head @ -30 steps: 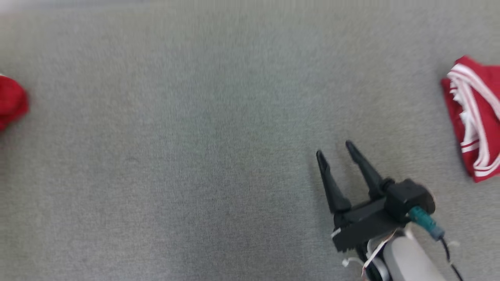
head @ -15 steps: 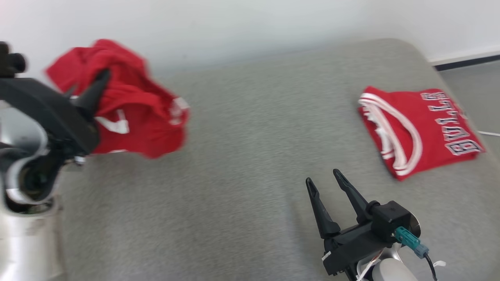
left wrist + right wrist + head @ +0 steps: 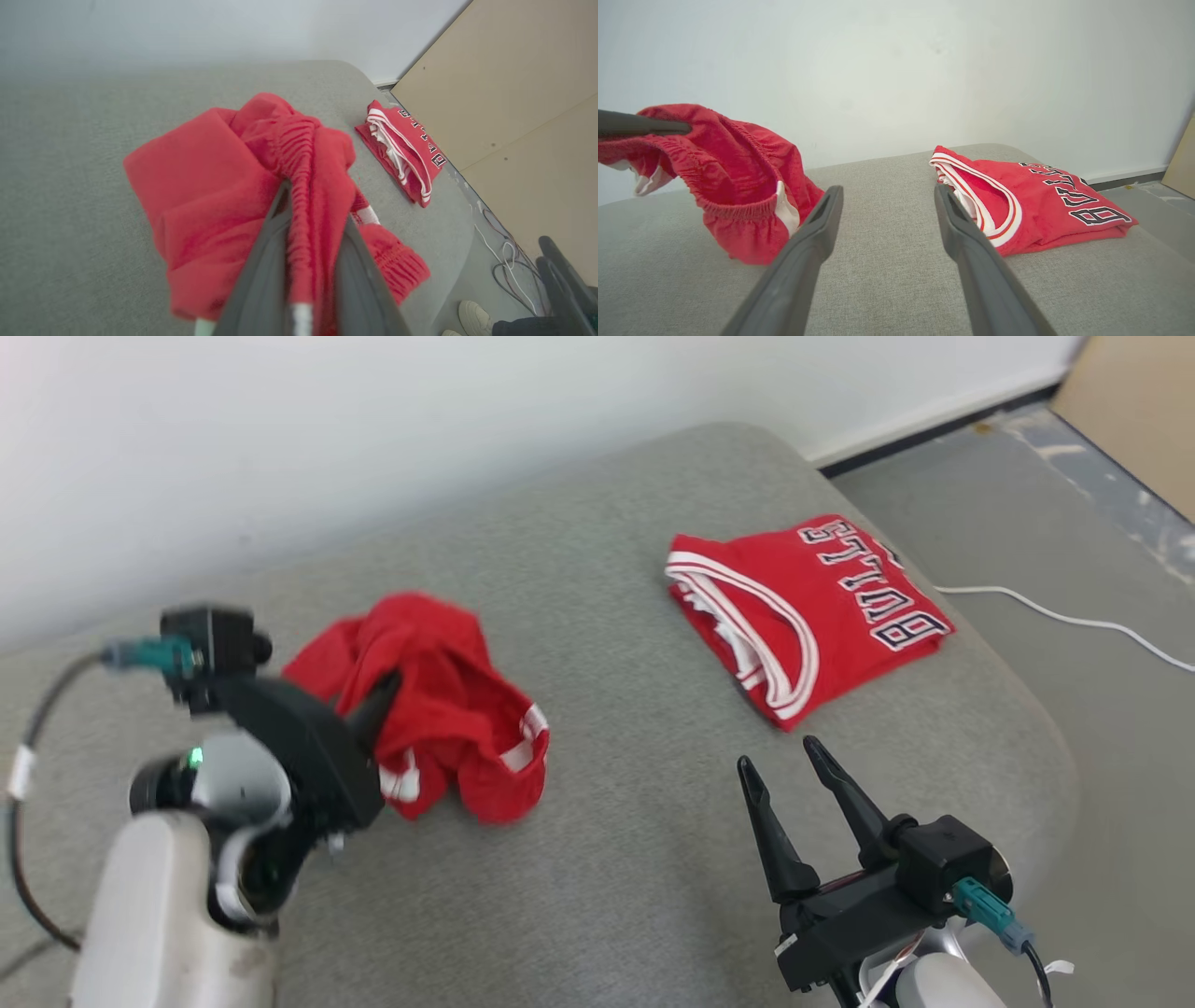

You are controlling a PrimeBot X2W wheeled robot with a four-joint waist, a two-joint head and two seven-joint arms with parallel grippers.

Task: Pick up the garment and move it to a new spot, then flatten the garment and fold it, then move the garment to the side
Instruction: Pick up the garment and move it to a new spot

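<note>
My left jaws pinch the red garment [image 3: 439, 709] by its elastic band, left of centre in the head view, cloth hanging toward the grey surface [image 3: 607, 859]. My right jaws, lower right, gape empty, with the garment up-left of them.

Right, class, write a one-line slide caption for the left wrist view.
Left gripper pinches bunched red shorts over the grey cushion; a folded jersey lies beyond.

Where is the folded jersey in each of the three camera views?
Head view: jersey lies upper right of centre.
Left wrist view: right of centre, small and far off.
Right wrist view: centre-right, lettering facing up.
Shared landmark: the crumpled red shorts, to the jersey's left in every view.
</note>
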